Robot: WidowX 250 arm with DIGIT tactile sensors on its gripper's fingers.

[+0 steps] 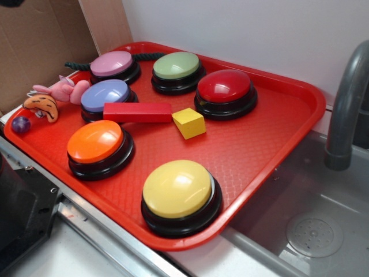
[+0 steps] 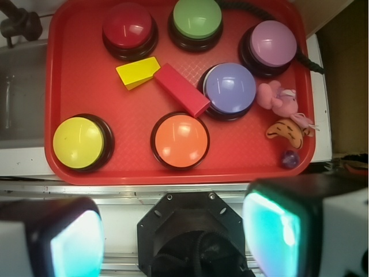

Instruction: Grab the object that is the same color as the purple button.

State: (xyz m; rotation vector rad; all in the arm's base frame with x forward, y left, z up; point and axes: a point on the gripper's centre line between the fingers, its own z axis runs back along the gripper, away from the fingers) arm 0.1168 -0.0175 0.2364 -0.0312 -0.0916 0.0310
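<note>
A small glossy dark purple ball (image 1: 21, 124) lies in the left corner of the red tray (image 1: 277, 133), just left of an orange-brown plush toy (image 1: 41, 107). In the wrist view the ball (image 2: 290, 158) sits at the tray's lower right corner. The purple button (image 1: 105, 95) stands nearby on the tray and also shows in the wrist view (image 2: 230, 88). My gripper (image 2: 173, 236) is open and empty, high above the tray's near edge. Its teal pads (image 2: 274, 231) stand wide apart, and the right one is just below the ball. The gripper does not show in the exterior view.
The tray holds pink (image 1: 113, 63), green (image 1: 176, 65), red (image 1: 224, 86), orange (image 1: 95, 142) and yellow (image 1: 177, 188) buttons, a red block (image 1: 137, 112), a yellow block (image 1: 189, 123) and a pink plush toy (image 1: 63, 90). A sink with a grey faucet (image 1: 346, 104) is at the right. Cardboard stands behind.
</note>
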